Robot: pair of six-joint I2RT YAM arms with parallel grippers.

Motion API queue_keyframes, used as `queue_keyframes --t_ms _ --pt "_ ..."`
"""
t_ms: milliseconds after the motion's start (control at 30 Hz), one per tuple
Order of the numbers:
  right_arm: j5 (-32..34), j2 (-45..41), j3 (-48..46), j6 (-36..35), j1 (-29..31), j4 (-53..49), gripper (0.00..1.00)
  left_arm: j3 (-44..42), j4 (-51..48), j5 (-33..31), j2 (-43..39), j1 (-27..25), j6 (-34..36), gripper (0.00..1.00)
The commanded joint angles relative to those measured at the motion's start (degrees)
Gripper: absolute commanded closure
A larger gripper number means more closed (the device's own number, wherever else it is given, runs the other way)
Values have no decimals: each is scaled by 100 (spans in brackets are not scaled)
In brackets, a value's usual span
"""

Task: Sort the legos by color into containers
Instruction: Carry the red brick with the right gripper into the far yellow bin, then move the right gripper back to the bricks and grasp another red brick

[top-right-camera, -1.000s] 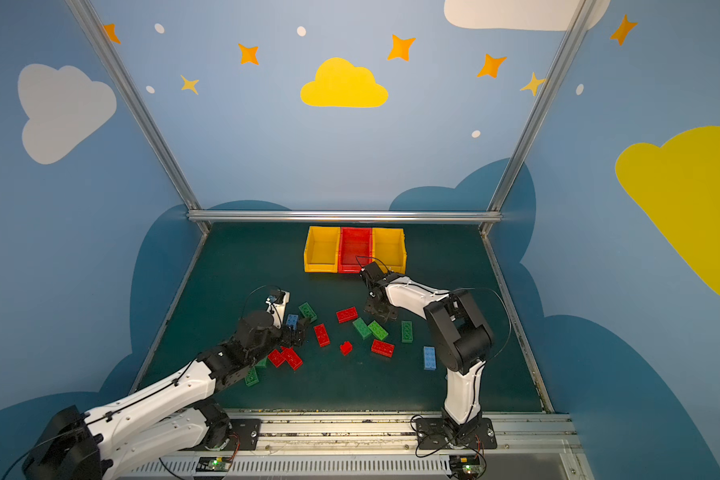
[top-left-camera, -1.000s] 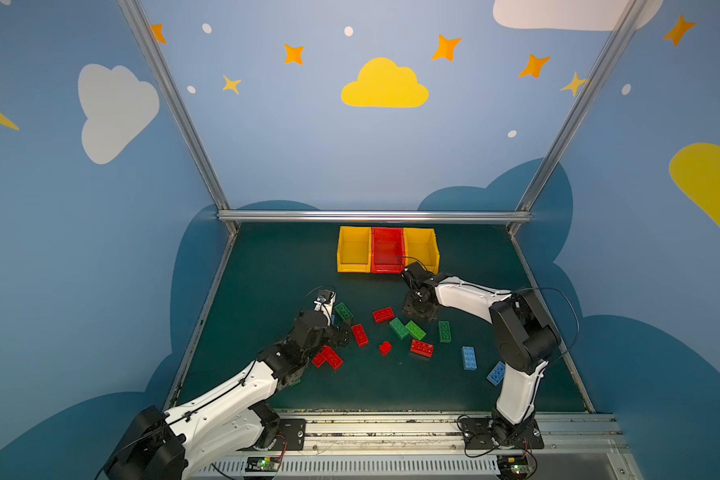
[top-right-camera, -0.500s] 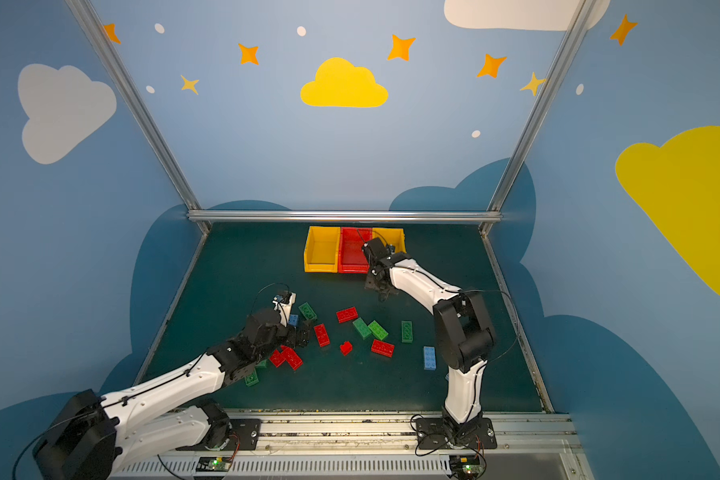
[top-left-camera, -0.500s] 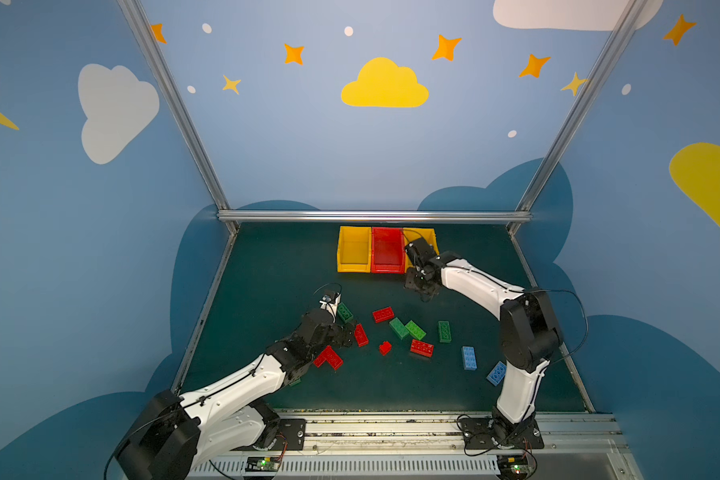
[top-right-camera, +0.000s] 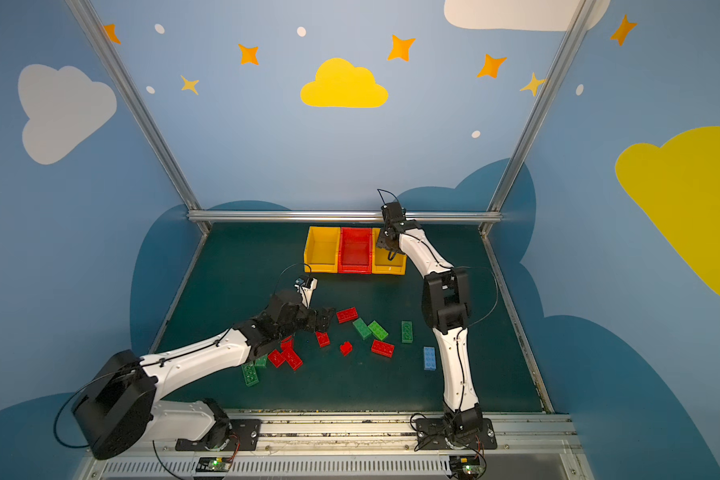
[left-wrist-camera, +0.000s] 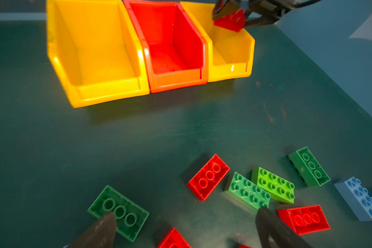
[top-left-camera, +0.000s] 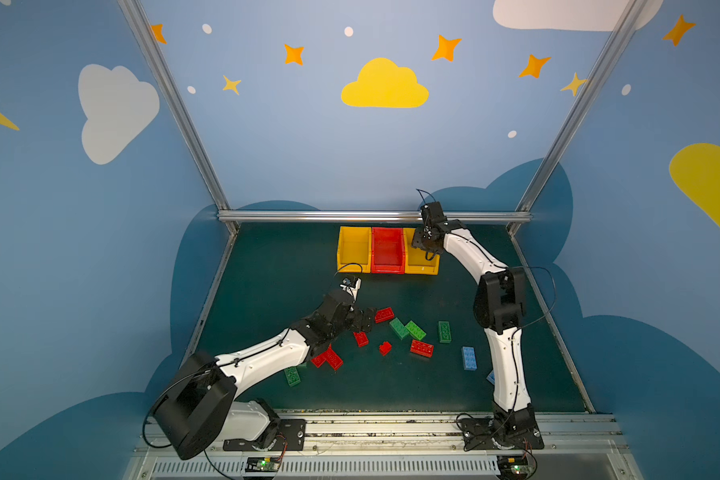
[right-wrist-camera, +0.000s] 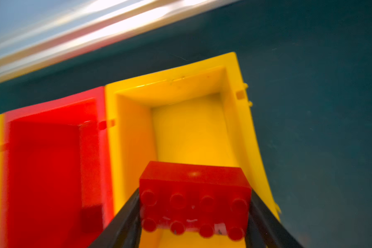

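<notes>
Right pincer (top-left-camera: 427,248) hangs over the right yellow bin (top-left-camera: 421,269) in both top views, by the table's (top-left-camera: 275,270) far edge; its load is too small for me to make out there. Left pincer (top-left-camera: 364,321) sits low mid-table among the bricks (top-left-camera: 408,330), jaws wide apart. Bare table runs between bricks and bins, and along the left edge.

From the left wrist I see left yellow bin (left-wrist-camera: 107,92), red bin (left-wrist-camera: 176,81) and right yellow bin touching in a row. Red, green and blue bricks lie scattered, some studs up, some hollow side up. One fingertip (left-wrist-camera: 101,229) overlaps a green brick (left-wrist-camera: 125,206).

From the right wrist, a red brick (right-wrist-camera: 193,182), eight studs facing the camera, is clamped by its short ends between black fingers (right-wrist-camera: 125,219) above the right yellow bin's floor, red bin alongside.
</notes>
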Motion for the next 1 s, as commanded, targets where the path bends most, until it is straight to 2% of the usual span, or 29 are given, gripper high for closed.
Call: queue_keyframes --t_ms 0,133,233,267,533,633,800,967 --pt "-211 176 502 -210 -100 -202 53 283 -138 10 259 -120 137 0" --pt "-433 421 741 -233 -234 -90 47 425 -181 -28 442 -190 157 0" --pt "-671 481 829 -280 -285 0 25 434 -236 -68 470 -226 155 0" --pt "-734 452 824 -296 -289 35 21 432 -266 -101 449 -244 163 0" --pt "-953 -368 226 -272 -216 19 15 92 -513 -333 -319 -346 -4 0" --pt "-964 -1016 -510 -329 -11 20 14 -260 -515 -371 -909 -404 -207 0" --pt "-1006 -2315 -2439 -466 586 261 13 -972 -751 -615 -2100 -625 -675 0" --pt "-1653 -3100 -4082 -605 1189 541 11 -1458 -1455 -955 -3306 -846 -1000 0"
